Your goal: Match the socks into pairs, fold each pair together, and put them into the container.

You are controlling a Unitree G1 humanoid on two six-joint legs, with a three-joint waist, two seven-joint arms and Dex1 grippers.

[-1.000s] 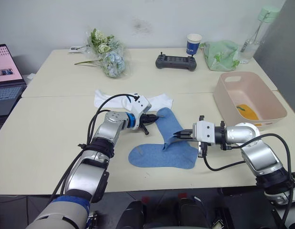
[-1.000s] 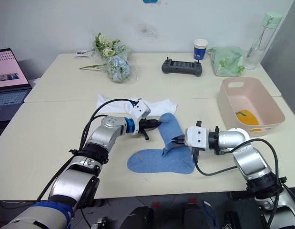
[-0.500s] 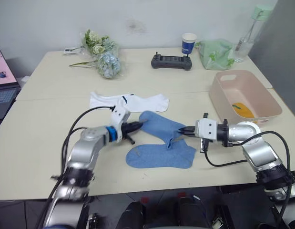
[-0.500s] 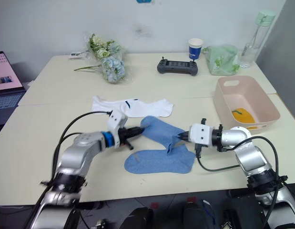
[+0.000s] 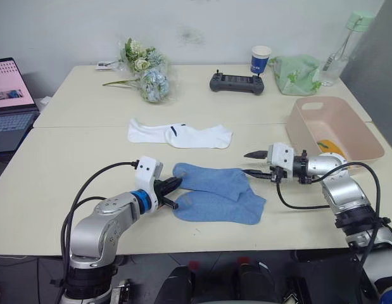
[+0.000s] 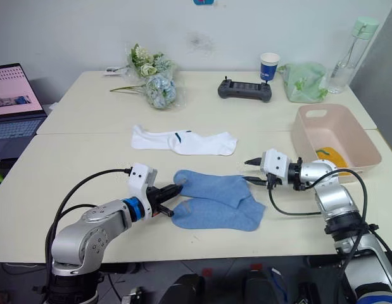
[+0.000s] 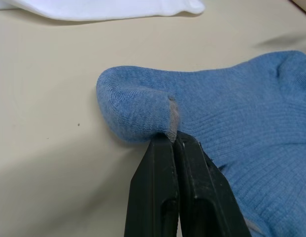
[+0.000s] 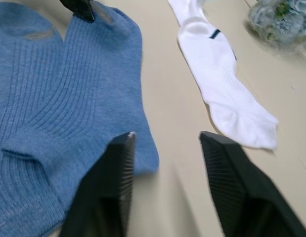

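Two cream tables (image 5: 75,158) pushed together; plain white wall (image 5: 75,28), scuffed; grey panel (image 5: 379,82) at right, possibly cabinet.

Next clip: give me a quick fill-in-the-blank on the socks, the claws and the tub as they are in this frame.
1. The left claw is shut on the edge of a light ____ sock.
2. The right claw has its fingers ____, holding nothing.
3. The white socks lie ____ the pink tub, on the table.
4. The sock in the tub is ____.

Missing words: blue; open; outside; yellow
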